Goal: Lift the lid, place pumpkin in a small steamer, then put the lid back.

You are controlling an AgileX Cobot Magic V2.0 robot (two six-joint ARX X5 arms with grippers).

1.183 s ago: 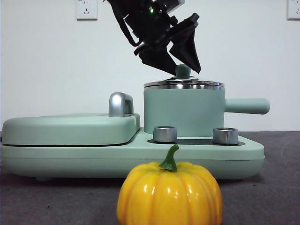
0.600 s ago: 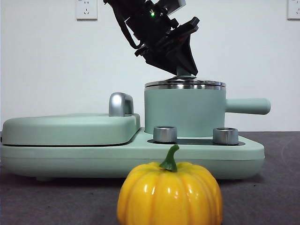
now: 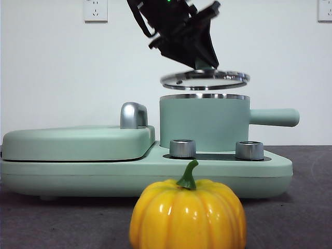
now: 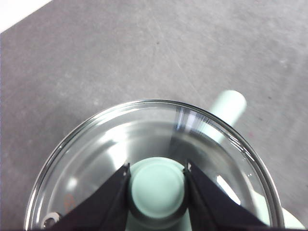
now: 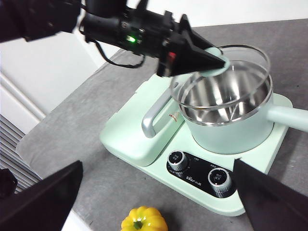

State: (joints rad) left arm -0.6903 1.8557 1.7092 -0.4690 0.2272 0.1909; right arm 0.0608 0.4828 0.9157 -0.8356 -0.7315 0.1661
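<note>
**Lid held clear above the steamer**

The round clear glass lid with its shiny steel rim (image 3: 204, 79) is seen in the air directly above the small mint-green cylindrical steamer pot (image 3: 203, 123), apart from it, with a visible gap between the two steel rims. It sits slightly tilted in the front view. Its small mint-green knob (image 4: 158, 189) is clamped between the black fingers (image 4: 109, 199) of the left gripper (image 4: 158, 192), one finger on each side.

The steamer's steel interior is shown open in the right wrist view. Its straight side handle (image 3: 274, 117) projects sideways. The glossy yellow-orange ribbed toy pumpkin with a green stem (image 3: 187, 212) stands on the grey tabletop (image 3: 306, 207), in front of the wide mint-green appliance base (image 3: 145, 174) and its two steel dials, well apart from the pot.

Judgement: the lid-lifting step is under way. A firm grip on the knob should be kept and the lid carried level, since a tilted glass disc could swing or clip the pot rim. Open tabletop is seen beside the base for setting it down.

The right gripper (image 5: 154, 202) is held wide open, above the tabletop near the pumpkin, clear of everything. Room above the pumpkin appears unobstructed.
</note>
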